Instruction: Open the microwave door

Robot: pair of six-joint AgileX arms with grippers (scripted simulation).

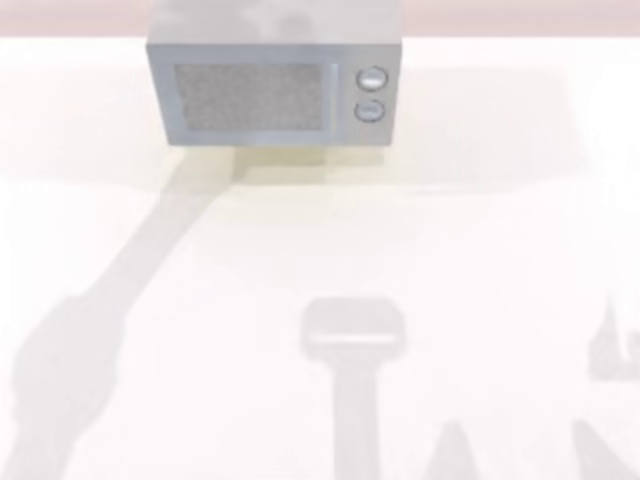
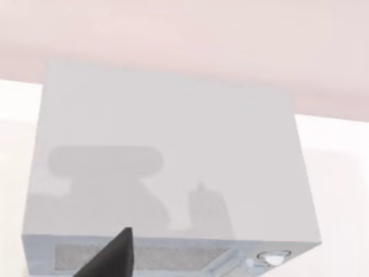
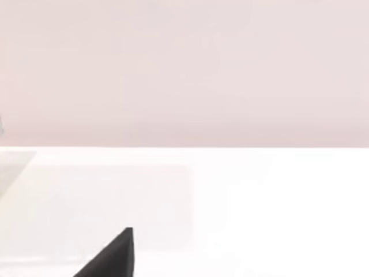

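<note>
Microwave door (image 1: pixel 250 97) shut at table's (image 1: pixel 300 250) far edge; end effector states seemingly unreadable

Lighting very bright and washed out; the desk (image 1: pixel 480 250) reads near white with little contrast. Soft grey arm shadows fall across it at 7, 6 and 4 o'clock. The microwave (image 1: pixel 275 85) casts a faint shadow; another shadow lies on its pale top.
</note>
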